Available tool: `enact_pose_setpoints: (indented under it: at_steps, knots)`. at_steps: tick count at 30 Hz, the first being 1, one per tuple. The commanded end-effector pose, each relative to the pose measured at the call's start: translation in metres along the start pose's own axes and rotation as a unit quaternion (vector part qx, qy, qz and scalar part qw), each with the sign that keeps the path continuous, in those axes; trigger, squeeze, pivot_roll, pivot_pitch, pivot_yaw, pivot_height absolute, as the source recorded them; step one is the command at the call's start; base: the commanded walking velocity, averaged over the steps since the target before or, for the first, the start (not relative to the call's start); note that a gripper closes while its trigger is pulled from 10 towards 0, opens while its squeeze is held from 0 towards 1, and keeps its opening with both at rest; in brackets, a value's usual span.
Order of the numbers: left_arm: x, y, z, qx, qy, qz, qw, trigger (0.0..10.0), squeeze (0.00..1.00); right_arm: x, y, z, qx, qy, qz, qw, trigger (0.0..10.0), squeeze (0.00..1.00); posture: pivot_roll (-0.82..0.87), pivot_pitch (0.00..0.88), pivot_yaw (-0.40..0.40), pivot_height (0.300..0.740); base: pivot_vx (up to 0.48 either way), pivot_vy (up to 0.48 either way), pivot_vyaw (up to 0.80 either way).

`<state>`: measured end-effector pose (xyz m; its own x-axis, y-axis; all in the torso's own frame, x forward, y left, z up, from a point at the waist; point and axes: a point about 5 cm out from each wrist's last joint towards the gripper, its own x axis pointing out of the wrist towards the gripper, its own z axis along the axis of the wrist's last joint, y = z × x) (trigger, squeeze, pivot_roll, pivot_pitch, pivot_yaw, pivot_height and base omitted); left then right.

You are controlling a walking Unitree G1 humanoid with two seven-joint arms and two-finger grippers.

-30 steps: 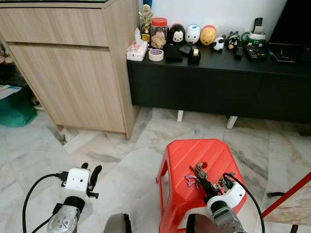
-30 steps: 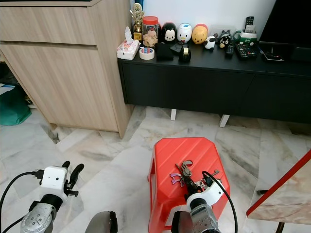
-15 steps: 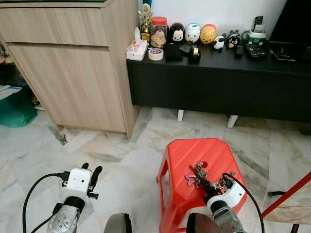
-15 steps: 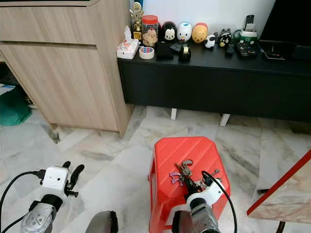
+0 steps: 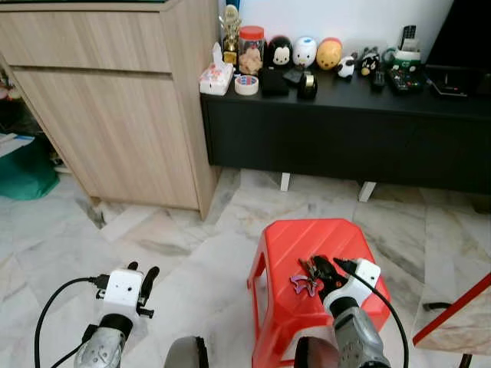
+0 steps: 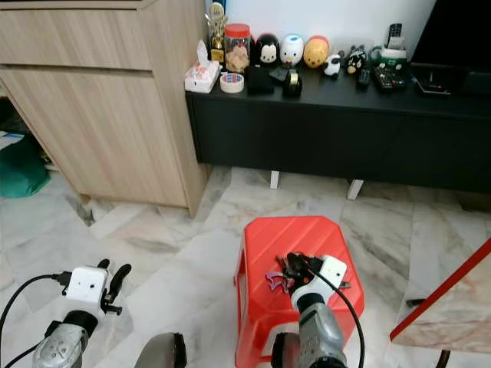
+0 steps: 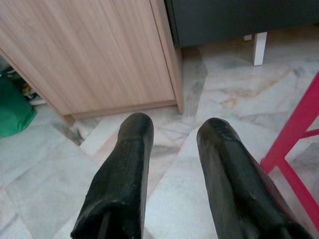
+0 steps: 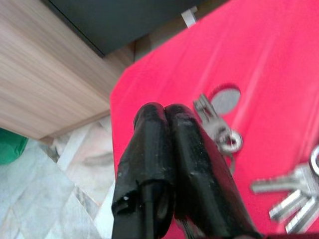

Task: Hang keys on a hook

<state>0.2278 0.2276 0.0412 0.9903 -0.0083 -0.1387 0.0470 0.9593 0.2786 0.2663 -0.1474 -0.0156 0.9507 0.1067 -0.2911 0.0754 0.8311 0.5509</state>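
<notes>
With its two black fingers (image 8: pixel 167 149) pressed together and nothing visibly between them, the right gripper (image 5: pixel 326 270) sits low over the red stool (image 5: pixel 288 245), right at the bunch of keys (image 5: pixel 305 282) lying on the seat beside the seat's round hole (image 8: pixel 225 99). Off to the left, the left gripper (image 7: pixel 172 149) hangs above the marble floor (image 5: pixel 176 238), fingers apart, before a wooden cabinet (image 5: pixel 115 115).

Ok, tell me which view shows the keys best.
The right wrist view: the keys lie close up on the red stool, blades and ring distinct, beside the right gripper, whose fingers are together. Both eye views show them only as a small dark cluster on the stool.
</notes>
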Motion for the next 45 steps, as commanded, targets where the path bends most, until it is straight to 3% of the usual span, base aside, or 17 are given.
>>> enact_pose_setpoints:
  at_steps: [1,2,5,6,7,8,15,18,29,36,37,38,45]
  knots:
    - [0.000,-0.003,-0.002,0.000,0.003,-0.004,1.000,10.0,0.00,-0.001,-0.001,0.000,-0.008,-0.002,-0.006,1.000,6.4,0.00,0.11,0.026,-0.039,0.604,0.000,0.000,0.00]
    - [0.000,-0.003,-0.002,0.000,0.003,-0.004,1.000,10.0,0.00,-0.001,-0.003,0.000,0.000,-0.001,-0.016,1.000,10.0,0.00,0.11,0.026,-0.039,0.604,0.000,0.000,0.00]
    - [0.000,-0.003,-0.002,-0.001,0.003,-0.004,1.000,10.0,0.00,-0.001,-0.004,0.000,0.012,-0.002,-0.024,1.000,10.0,0.00,0.11,0.026,-0.039,0.604,0.000,0.000,0.00]
    - [0.001,-0.003,-0.002,0.000,0.003,-0.004,1.000,10.0,0.00,-0.001,-0.005,0.001,0.051,-0.009,-0.029,0.998,10.0,0.07,0.11,0.026,-0.039,0.604,0.000,0.000,0.00]
    - [0.001,-0.003,-0.002,0.000,0.003,-0.004,1.000,10.0,0.00,-0.001,-0.005,0.001,0.051,-0.009,-0.029,0.998,10.0,0.07,0.11,0.026,-0.039,0.604,0.000,0.000,0.00]
    - [0.000,-0.003,-0.003,0.000,0.003,-0.004,1.000,10.0,0.00,0.001,-0.005,0.003,0.090,-0.016,-0.037,0.995,10.0,1.00,0.11,0.026,-0.039,0.604,0.000,0.000,0.00]
    - [-0.001,-0.002,-0.004,0.002,0.005,-0.003,1.000,10.0,0.00,0.003,-0.009,0.000,0.173,-0.006,-0.066,0.983,10.0,1.00,0.11,0.033,-0.035,0.604,0.000,0.000,0.00]
    - [-0.002,-0.001,-0.004,0.003,0.005,-0.004,1.000,10.0,0.00,0.003,-0.009,-0.002,0.187,0.005,-0.071,0.980,10.0,1.00,0.11,0.038,-0.034,0.604,0.000,0.000,0.00]
    - [0.004,0.000,0.001,0.005,-0.003,-0.004,1.000,10.0,0.00,0.007,-0.004,-0.003,0.189,0.024,-0.053,0.980,10.0,1.00,0.12,0.063,-0.032,0.604,0.000,0.000,0.00]
    - [0.001,-0.001,0.001,0.005,-0.003,-0.006,1.000,10.0,0.00,0.008,-0.002,0.006,0.194,-0.017,-0.024,0.980,10.0,1.00,0.12,0.083,-0.035,0.604,0.000,0.000,0.00]
    - [0.001,-0.001,0.001,0.005,-0.003,-0.006,1.000,10.0,0.00,0.007,-0.002,0.007,0.195,-0.019,-0.023,0.980,10.0,0.11,0.12,0.083,-0.035,0.604,0.000,0.000,0.00]
    - [0.000,-0.001,0.000,0.005,-0.002,-0.006,1.000,10.0,0.00,0.007,-0.002,0.007,0.196,-0.023,-0.021,0.980,10.0,0.00,0.12,0.086,-0.038,0.604,0.000,0.000,0.00]
    - [-0.004,-0.001,-0.003,0.005,0.003,-0.004,1.000,10.0,0.00,0.000,-0.007,0.002,0.219,-0.032,-0.027,0.975,10.0,0.00,0.11,0.092,-0.043,0.604,0.000,0.000,0.00]
